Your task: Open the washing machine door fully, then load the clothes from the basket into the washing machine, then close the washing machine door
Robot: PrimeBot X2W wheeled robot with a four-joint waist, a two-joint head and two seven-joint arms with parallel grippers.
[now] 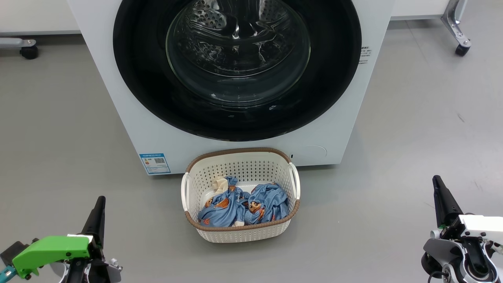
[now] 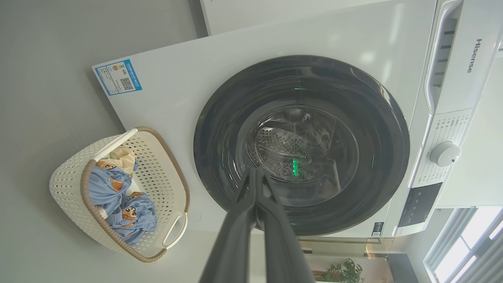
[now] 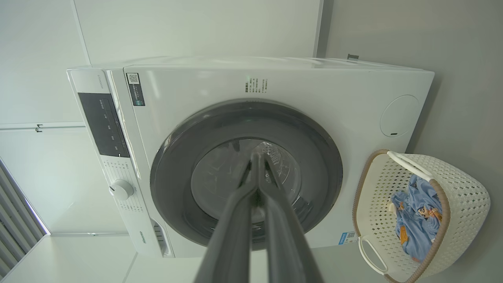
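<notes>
The white washing machine (image 1: pixel 118 98) fills the top of the head view, and its round black-rimmed door (image 1: pixel 237 67) lies flush against the front, closed. On the floor just before it stands the cream perforated basket (image 1: pixel 240 232) with light-blue printed clothes (image 1: pixel 241 206) bunched inside. My left gripper (image 1: pixel 100 201) is at the lower left and my right gripper (image 1: pixel 436 181) at the lower right, both shut and empty, well back from the basket. In the left wrist view the door (image 2: pixel 302 145) and basket (image 2: pixel 70 181) show beyond the closed fingers (image 2: pixel 255 184); the right wrist view shows the same door (image 3: pixel 245 173) and basket (image 3: pixel 463 196).
Grey floor lies open on both sides of the basket. A wheeled stand leg (image 1: pixel 456 27) is at the back right and a caster (image 1: pixel 28 51) at the back left. A blue label (image 1: pixel 155 163) marks the machine's lower left corner. The control panel with a knob (image 2: pixel 444 153) runs along the machine's top.
</notes>
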